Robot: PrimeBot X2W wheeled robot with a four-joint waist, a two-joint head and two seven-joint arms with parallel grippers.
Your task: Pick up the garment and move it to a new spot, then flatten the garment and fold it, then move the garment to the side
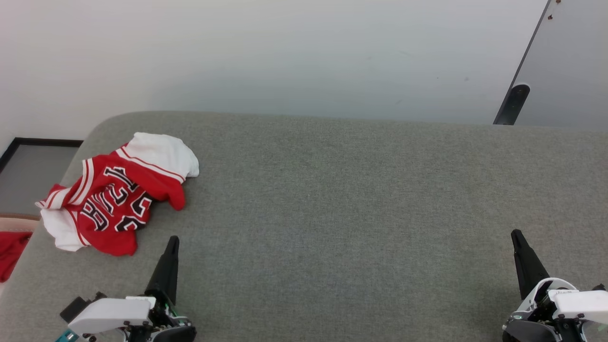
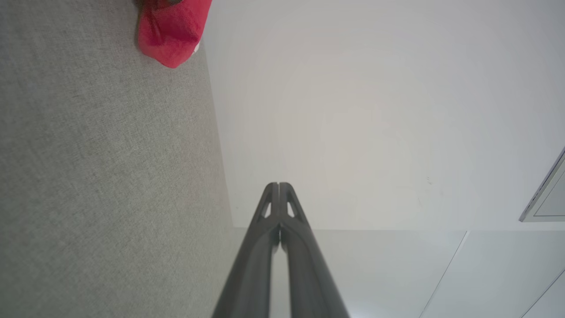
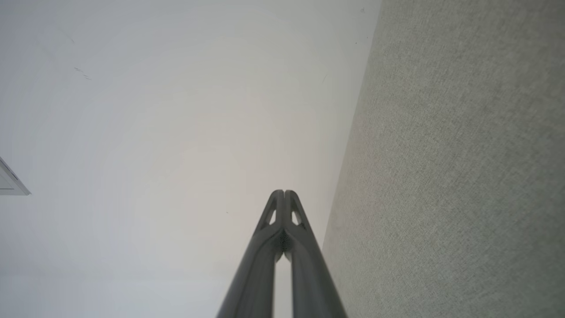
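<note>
Your crumpled red-and-white jersey (image 1: 116, 199) lies near the left edge of the grey padded surface (image 1: 332, 213), just beyond the left gripper (image 1: 174, 239), so that arm looks best placed to lift it. The right gripper (image 1: 516, 233) sits well apart. Both are pinched tight together, holding nothing

Garment (image 1: 111, 199): black block capitals with white outlines on the red front, in one arched row. The row lies turned and creased. Shapes like C, H and I can be made out; the whole word cannot be read. Below it are two large digits in the same style, partly folded under, value not legible.

Right hand (image 1: 517, 234): small dark print on the white housing (image 1: 577, 300), too small to read.
</note>
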